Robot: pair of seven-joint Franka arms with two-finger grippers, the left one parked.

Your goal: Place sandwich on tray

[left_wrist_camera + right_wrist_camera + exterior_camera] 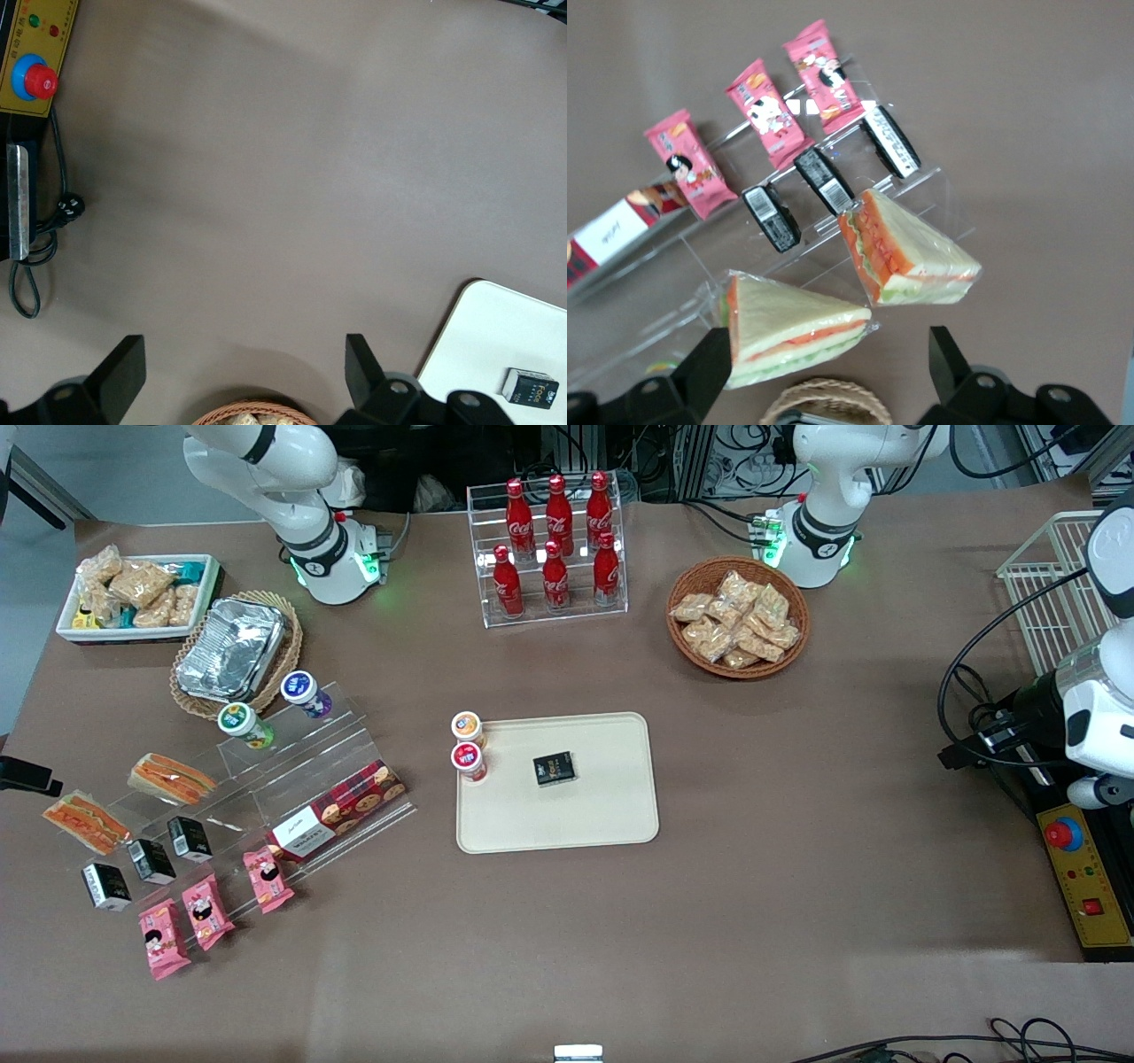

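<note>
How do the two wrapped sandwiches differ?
The near sandwich shows its broad orange-red filling face; the far sandwich shows mostly bread with a thin orange stripe. The near sandwich sits closer to the black boxes than the far sandwich. Both are wrapped wedges under the open gripper.

Robot lab: emergency-stop box (1083,872), cables, staged snack displays.

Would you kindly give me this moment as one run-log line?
phase: pre-grasp | gripper: open, above stand | sandwich: on stand, ungrasped | tray: no sandwich yet

The claw (824,372) is cut off at its base by the frame's edge.
</note>
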